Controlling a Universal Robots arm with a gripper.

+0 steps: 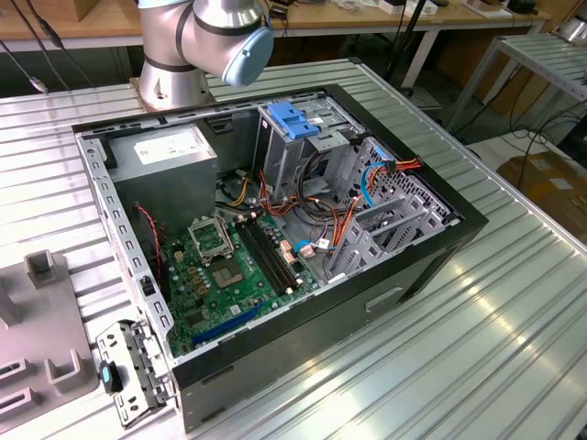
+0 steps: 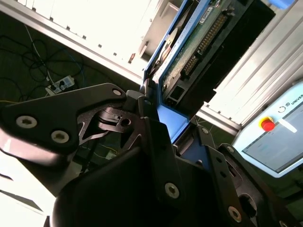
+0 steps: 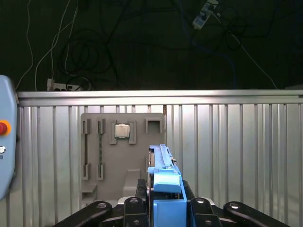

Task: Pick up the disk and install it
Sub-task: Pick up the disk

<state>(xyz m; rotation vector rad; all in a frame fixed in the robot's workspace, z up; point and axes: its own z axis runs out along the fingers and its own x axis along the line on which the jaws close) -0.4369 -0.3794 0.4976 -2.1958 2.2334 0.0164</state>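
The disk (image 3: pixel 161 163) is clenched between the jaws of the gripper (image 3: pixel 164 208). They grasp it by its blue side rails, so that in the first wrist view it stands edge-on and juts straight out past the fingertips. In the second wrist view we see the disk (image 2: pixel 199 42) more from its flat side. Its green circuit board is turned to us, and one blue rail runs down its edge into the gap between the black fingers (image 2: pixel 156 142). Beyond the disk's far end, well apart from the jaws, we find a grey tray (image 3: pixel 123 161) lying flat on the ribbed metal table (image 3: pixel 227 142), with a square chip (image 3: pixel 122 130) seated in one of its pockets. Off to one side of the jaws, further out, a pale pendant (image 3: pixel 4 156) with a red button (image 3: pixel 4 127) shows at the table's edge, and we meet it again in the second wrist view. In the exterior view the arm (image 1: pixel 202 37) stands on the table just behind an open case (image 1: pixel 459 229). Inside the case we see the motherboard (image 1: pixel 220 266), a grey power supply (image 1: pixel 170 160) and a metal cage (image 1: pixel 289 160) with a blue top. How far the case lies from the jaws we cannot tell.
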